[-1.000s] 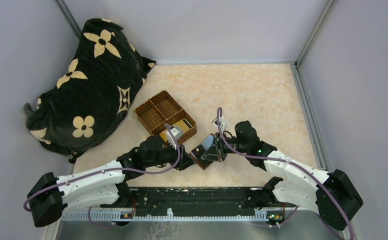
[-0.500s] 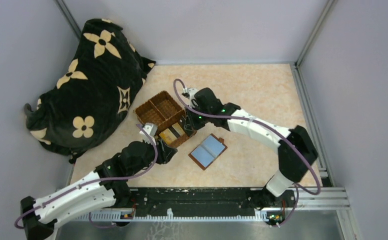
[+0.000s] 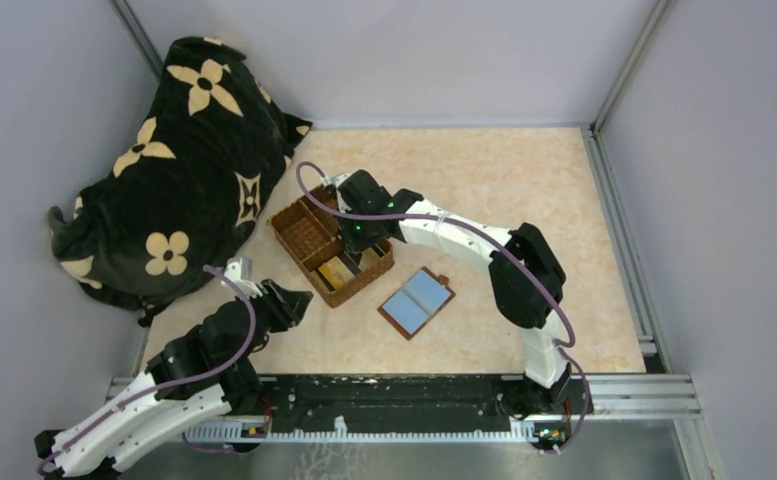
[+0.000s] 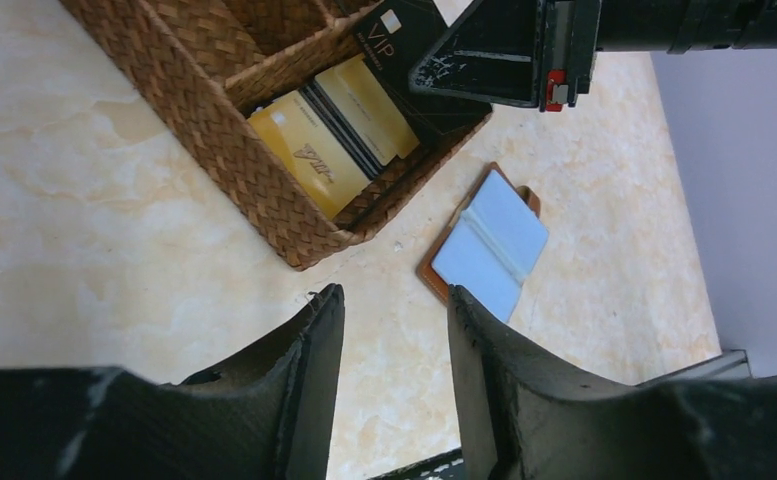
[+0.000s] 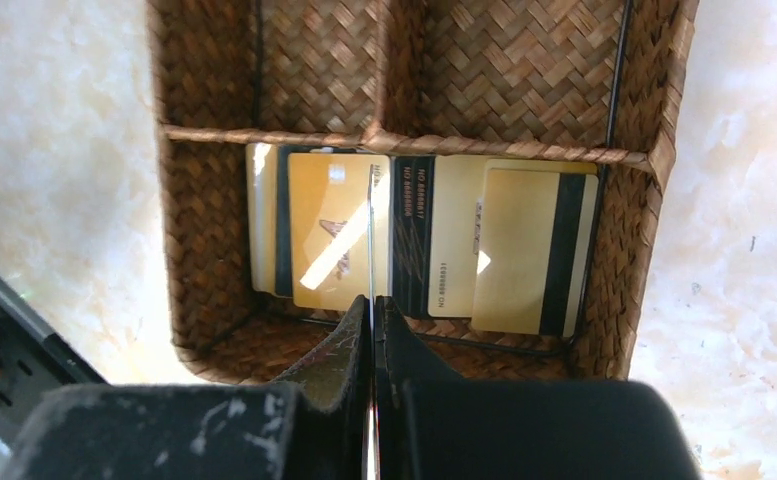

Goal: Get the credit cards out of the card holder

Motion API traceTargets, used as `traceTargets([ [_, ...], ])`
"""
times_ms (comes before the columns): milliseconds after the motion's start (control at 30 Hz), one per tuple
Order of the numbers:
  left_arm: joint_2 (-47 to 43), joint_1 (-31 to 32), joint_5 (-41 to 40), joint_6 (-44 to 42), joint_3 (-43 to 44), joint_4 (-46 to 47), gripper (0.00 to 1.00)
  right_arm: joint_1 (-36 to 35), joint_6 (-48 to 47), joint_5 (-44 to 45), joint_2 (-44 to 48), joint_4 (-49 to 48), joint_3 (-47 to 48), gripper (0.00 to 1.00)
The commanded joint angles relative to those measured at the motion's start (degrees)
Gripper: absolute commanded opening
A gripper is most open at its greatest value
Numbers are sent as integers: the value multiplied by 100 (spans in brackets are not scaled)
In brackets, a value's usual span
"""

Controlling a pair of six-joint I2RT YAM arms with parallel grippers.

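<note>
Change: small reddish-brown wallet-like card holder (image 3: 417, 303), beneath both arms a second before, lay open near-right of woven brown three-compartment wicker basket (image 3: 300, 258), grey-blue faces up, untouched. Right gripper (image 5: 372, 303) had swung over basket, pinched on thin black VIP card (image 4: 389, 35), above gold-tan flat credit cards (image 5: 329, 235) inside. Left gripper (image 4: 392, 300) had retreated near-left of basket, jaws parted, empty. Probably drop-off step. Basket walls were tight; open tabletop right of basket.

Quick count: one wicker basket (image 5: 179, 250) with three compartments, roughly five gold and dark credit cards (image 5: 339, 235) overlapping inside (hard to be exact), one black VIP card (image 4: 396, 35), one open card holder (image 3: 416, 303), one flowery black bag (image 3: 179, 160), and two arms, left arm (image 3: 164, 385) and right arm (image 3: 474, 240).
</note>
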State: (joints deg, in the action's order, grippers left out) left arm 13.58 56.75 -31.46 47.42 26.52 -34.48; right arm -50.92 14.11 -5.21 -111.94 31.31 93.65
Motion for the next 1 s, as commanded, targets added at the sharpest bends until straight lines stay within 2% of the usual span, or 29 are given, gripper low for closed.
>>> traceTargets([
  [0, -62, -24, -232, 263, 68, -451, 52, -69, -152, 329, -187, 155, 311, 0],
  [567, 35, -24, -197, 294, 85, -468, 59, -268, -224, 954, -964, 181, 595, 0],
  [800, 107, -24, -144, 274, 57, -380, 61, -426, -207, 1088, -997, 192, 617, 1],
  [967, 193, -19, -97, 250, 17, -272, 61, -520, -199, 1166, -894, 219, 575, 23],
])
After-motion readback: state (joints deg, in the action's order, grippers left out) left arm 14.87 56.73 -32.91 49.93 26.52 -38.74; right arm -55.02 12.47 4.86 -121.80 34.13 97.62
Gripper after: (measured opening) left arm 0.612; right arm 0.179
